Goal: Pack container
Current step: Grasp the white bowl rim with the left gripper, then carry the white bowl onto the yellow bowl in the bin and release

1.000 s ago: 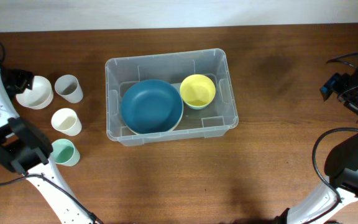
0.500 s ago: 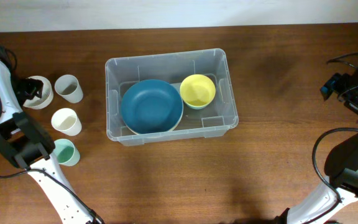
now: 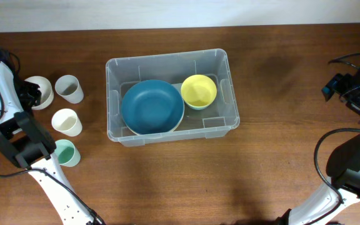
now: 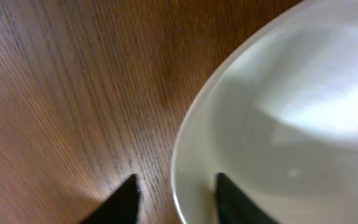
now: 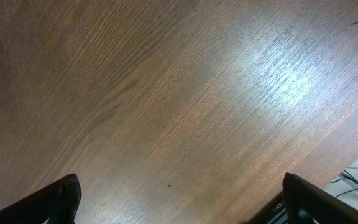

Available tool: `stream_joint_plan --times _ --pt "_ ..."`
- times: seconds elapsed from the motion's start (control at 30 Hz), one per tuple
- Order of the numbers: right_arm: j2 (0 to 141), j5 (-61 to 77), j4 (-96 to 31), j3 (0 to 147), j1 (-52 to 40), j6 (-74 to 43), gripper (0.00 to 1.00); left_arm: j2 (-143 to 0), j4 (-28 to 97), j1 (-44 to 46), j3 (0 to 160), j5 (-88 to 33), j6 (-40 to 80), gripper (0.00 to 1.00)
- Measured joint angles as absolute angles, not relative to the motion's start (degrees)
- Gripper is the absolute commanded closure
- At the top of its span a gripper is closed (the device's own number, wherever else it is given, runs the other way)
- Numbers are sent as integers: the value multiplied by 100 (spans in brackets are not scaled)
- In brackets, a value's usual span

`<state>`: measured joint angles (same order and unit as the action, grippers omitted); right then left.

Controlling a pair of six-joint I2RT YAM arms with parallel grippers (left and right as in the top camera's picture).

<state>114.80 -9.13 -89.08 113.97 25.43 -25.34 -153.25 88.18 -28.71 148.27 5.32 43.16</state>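
Note:
The container (image 3: pixel 167 60), a clear plastic bin, stands mid-table with a blue bowl (image 3: pixel 152 107) and a yellow bowl (image 3: pixel 199 90) inside it. A white bowl (image 3: pixel 40 86) sits on the table at the far left. My left gripper (image 3: pixel 29 92) is at its left rim. In the left wrist view the left gripper (image 4: pixel 174 194) straddles the white bowl (image 4: pixel 291 118): one finger lies inside against the wall, the other outside with a strip of wood showing between it and the rim. My right gripper (image 5: pixel 179 199) stands wide open over bare wood, far from the bin.
Three cups stand left of the bin: a grey cup (image 3: pixel 69 89), a cream cup (image 3: pixel 66 122) and a green cup (image 3: pixel 65 152). The right arm (image 3: pixel 355 81) is at the table's right edge, whose corner shows in the right wrist view.
My left gripper came down onto the white bowl's left rim and its jaws narrowed from wide open to astride the rim. The right arm has not moved.

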Motion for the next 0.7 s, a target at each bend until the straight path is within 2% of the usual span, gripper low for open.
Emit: stream_joint_plan --times 0.03,0.23,0.37,0.7 --pt "11480 -913 -8908 11397 2543 -2530 1 -15325 8818 -2871 14827 532 4316 78" --pt "11480 -913 -8908 11397 2543 -2536 1 -15325 8766 -2954 14827 530 4335 85" --pt "11480 -913 -8908 11397 2543 -2534 1 -15325 8735 -3085 14827 528 4338 99" --pt "11480 -913 -8908 11397 2543 -2532 1 -15290 8646 -3358 14881 169 4316 99"
